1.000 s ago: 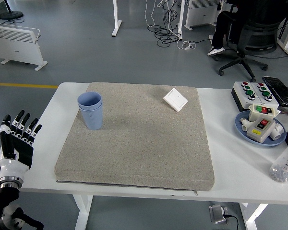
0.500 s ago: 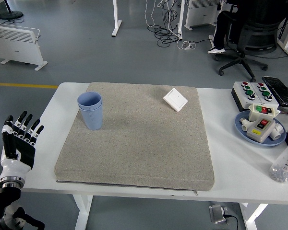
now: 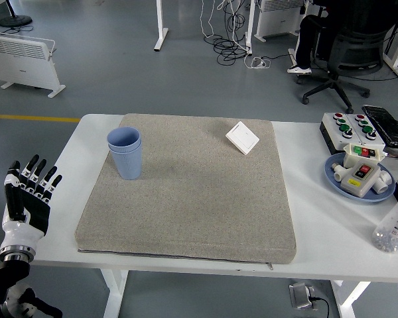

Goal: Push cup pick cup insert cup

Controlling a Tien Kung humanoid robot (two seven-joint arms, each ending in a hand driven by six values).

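Observation:
Two blue cups (image 3: 126, 153), one nested inside the other, stand upright on the left part of the grey mat (image 3: 186, 199). My left hand (image 3: 25, 197) hovers at the table's left edge, well to the left of and nearer than the cups. Its fingers are spread upward and hold nothing. My right hand is out of view.
A white square switch plate (image 3: 242, 137) lies on the mat's far right. At the right of the table are a button box (image 3: 351, 127), a blue plate (image 3: 336, 179) holding a switch unit, and a clear bottle (image 3: 394, 226). A person sits on an office chair (image 3: 348, 50) far behind.
My left hand has dropped slightly lower at the table's left edge, fingers still spread. The cups have not moved.

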